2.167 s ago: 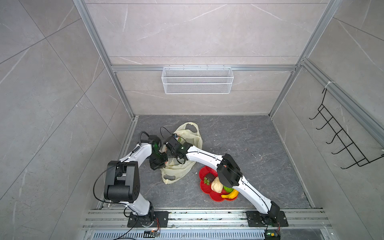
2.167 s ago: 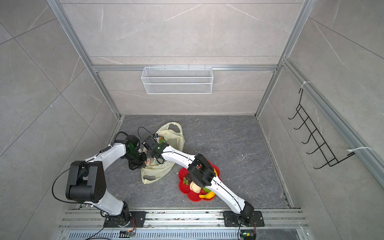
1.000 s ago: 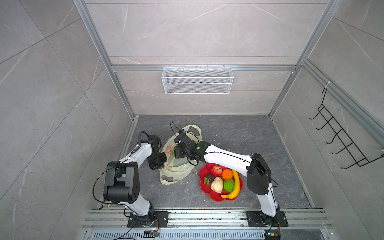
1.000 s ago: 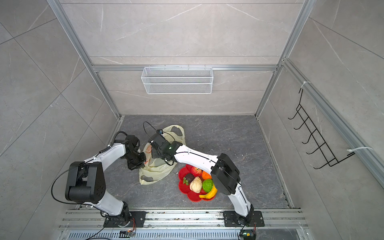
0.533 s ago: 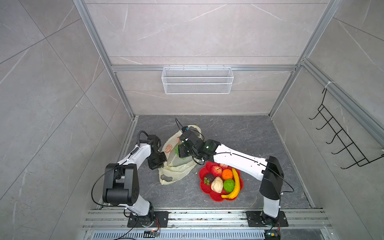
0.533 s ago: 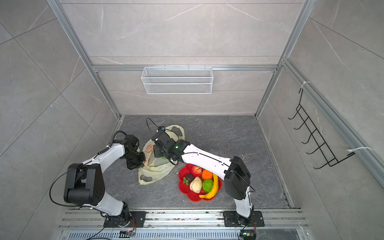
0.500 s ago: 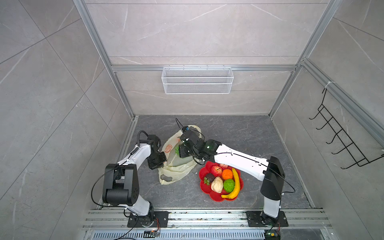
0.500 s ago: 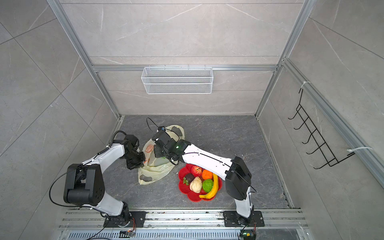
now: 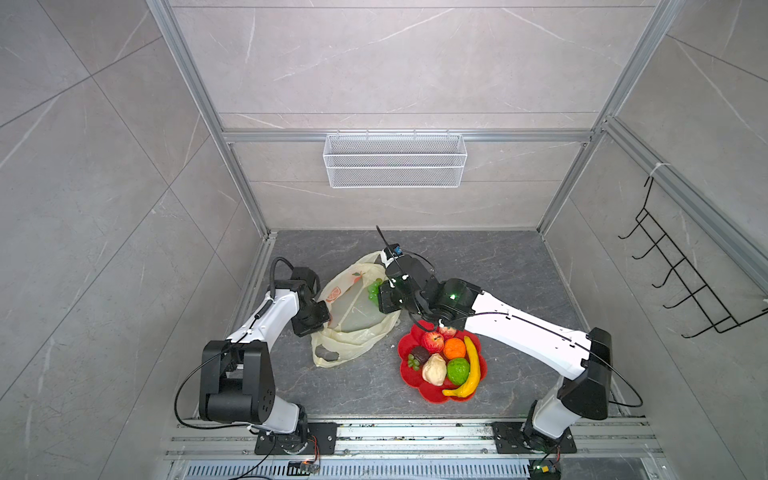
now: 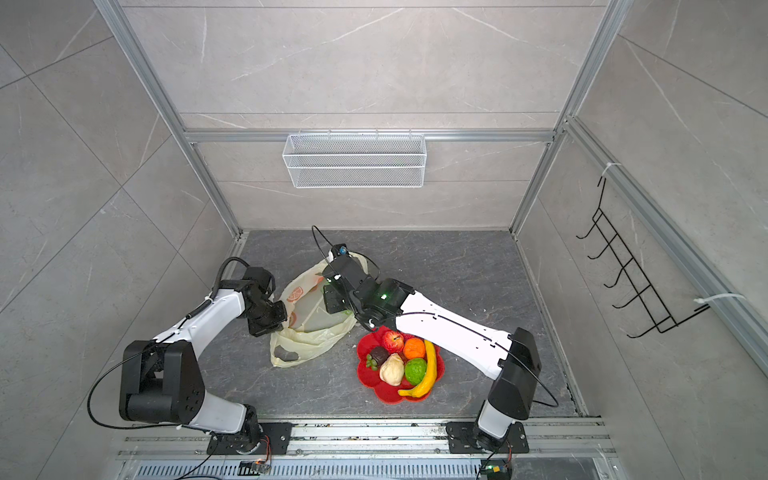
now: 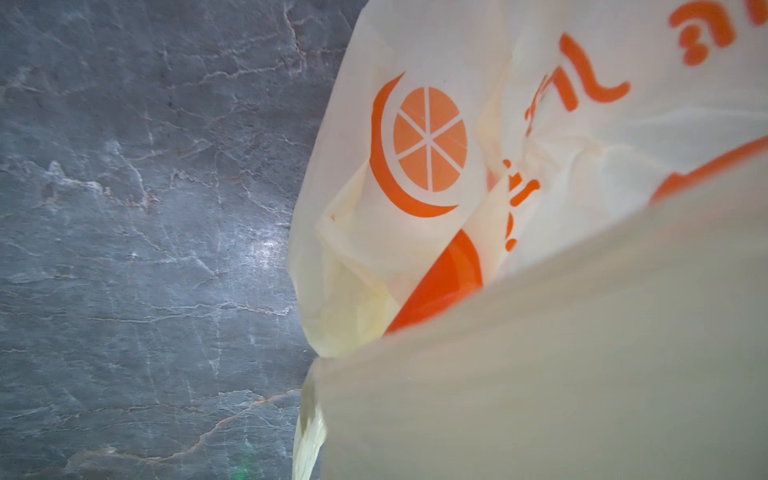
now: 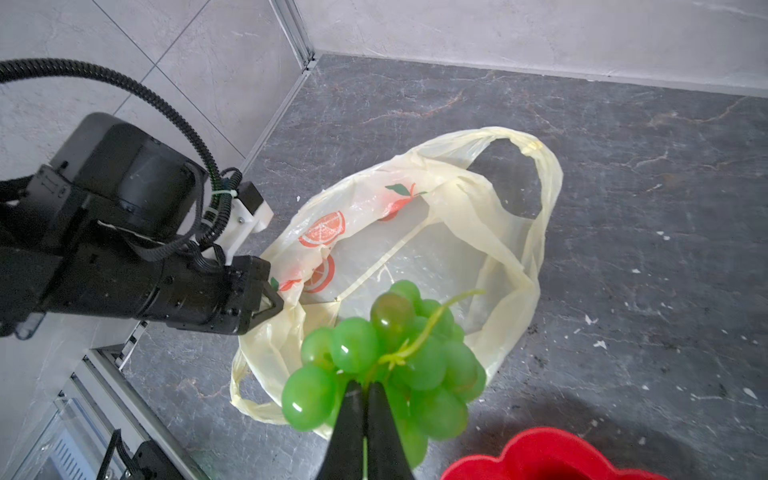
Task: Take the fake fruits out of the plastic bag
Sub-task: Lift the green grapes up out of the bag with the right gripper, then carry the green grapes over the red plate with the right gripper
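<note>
Most of the fake fruits already sit on the red plate (image 9: 415,388) in both top views: apple (image 9: 432,341), orange (image 9: 454,348), banana (image 9: 471,370), green bumpy fruit (image 9: 458,371), cream fruit (image 9: 433,370) and dark brown fruit (image 9: 419,355). The plastic bag (image 9: 353,332) lies slack on the counter (image 9: 498,266) just beside the plate, between the two arms, and the grape bunch (image 9: 374,289) shows over its mouth at the right arm's tip. From the left wrist, bag film with printed orange slices sits close against the lens, and the left arm's own fingers are not seen there. From the right wrist, the right fingers (image 12: 351,424) are pinched shut among the grapes, holding the bunch clear above the bag, and the left fingers (image 12: 268,305) are closed on the bag's rim, keeping it open. Nothing else shows inside the bag. The step in hand looks like carrying the grapes out; next they need swinging over the plate and letting go into its free space
</note>
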Controlling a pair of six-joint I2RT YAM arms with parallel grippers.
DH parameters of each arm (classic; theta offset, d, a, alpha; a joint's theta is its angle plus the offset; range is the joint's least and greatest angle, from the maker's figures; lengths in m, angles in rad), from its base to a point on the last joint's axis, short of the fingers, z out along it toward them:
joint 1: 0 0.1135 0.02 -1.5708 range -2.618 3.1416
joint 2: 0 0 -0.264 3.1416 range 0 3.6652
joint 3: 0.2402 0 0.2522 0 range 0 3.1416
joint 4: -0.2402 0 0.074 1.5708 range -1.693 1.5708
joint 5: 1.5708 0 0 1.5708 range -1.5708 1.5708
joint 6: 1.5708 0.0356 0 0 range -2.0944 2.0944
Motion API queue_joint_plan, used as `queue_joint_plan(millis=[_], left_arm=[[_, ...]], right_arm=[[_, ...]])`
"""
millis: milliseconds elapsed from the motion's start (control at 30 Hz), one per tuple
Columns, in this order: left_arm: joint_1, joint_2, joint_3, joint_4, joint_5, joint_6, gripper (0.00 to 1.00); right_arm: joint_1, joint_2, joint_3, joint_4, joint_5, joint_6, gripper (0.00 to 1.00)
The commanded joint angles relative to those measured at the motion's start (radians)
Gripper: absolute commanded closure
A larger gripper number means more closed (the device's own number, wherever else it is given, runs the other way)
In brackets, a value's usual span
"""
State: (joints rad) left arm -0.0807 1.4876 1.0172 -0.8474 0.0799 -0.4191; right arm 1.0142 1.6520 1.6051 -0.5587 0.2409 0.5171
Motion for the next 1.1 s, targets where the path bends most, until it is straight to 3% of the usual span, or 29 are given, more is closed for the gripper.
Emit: queue_joint_plan(millis=[0,600,1067], left_arm=[[-0.004,-0.033,0.034,-0.031,-0.031,0.017,0.98],[-0.004,-0.018,0.039,-0.040,-0.062,0.017,0.98],[-0.004,-0.029,0.037,-0.050,-0.100,0.016,0.98]], right_arm=[[0.006,-0.077,-0.040,-0.016,0.008,-0.037,1.00],[0.052,-0.453,-0.263,-0.241,-0.020,-0.123,1.00],[0.141,-0.588,-0.356,-0.399,-0.060,-0.099,1.00]])
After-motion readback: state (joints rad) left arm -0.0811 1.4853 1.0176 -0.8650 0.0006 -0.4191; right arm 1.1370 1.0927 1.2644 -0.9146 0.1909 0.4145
